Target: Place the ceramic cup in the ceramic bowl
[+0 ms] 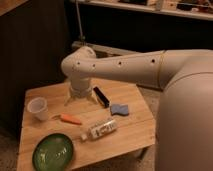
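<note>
The ceramic cup [37, 108] is small and whitish and stands upright near the left edge of the wooden table [130, 135]. The ceramic bowl [53, 151], a shallow glossy green dish, sits at the table's front left corner, in front of the cup. My gripper [81, 99] hangs from the white arm over the back middle of the table, pointing down, to the right of the cup and apart from it. Its fingers are spread open and hold nothing.
An orange carrot-like object [70, 119] lies to the right of the cup. A clear labelled bottle [100, 129] lies on its side in the middle front. A black bar [101, 96] and a blue sponge [119, 108] lie right of the gripper. A dark wall stands behind.
</note>
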You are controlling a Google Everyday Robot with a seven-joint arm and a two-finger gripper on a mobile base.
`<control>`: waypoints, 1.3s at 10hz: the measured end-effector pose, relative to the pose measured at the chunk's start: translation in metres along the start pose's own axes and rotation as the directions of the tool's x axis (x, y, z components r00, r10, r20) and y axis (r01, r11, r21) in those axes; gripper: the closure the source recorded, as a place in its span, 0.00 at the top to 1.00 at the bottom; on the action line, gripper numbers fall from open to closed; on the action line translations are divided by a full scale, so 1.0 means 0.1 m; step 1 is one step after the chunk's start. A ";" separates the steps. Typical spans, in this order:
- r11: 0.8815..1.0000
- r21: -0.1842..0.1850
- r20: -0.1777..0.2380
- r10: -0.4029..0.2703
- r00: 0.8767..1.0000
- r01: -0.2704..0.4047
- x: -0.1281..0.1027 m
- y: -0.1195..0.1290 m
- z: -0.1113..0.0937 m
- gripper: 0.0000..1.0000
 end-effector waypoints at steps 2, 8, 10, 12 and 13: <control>0.996 -0.046 0.028 -0.071 0.997 0.073 -0.29 0.46 -0.23 0.80; 0.961 -0.120 0.016 -0.249 0.968 0.249 -0.88 1.56 0.32 0.80; 0.950 -0.120 0.001 -0.289 0.957 0.287 -0.92 1.72 0.64 0.80; 0.945 -0.121 -0.023 -0.309 0.951 0.304 -0.95 1.79 0.90 0.80; 0.944 -0.120 -0.035 -0.313 0.949 0.307 -0.96 1.80 0.97 0.80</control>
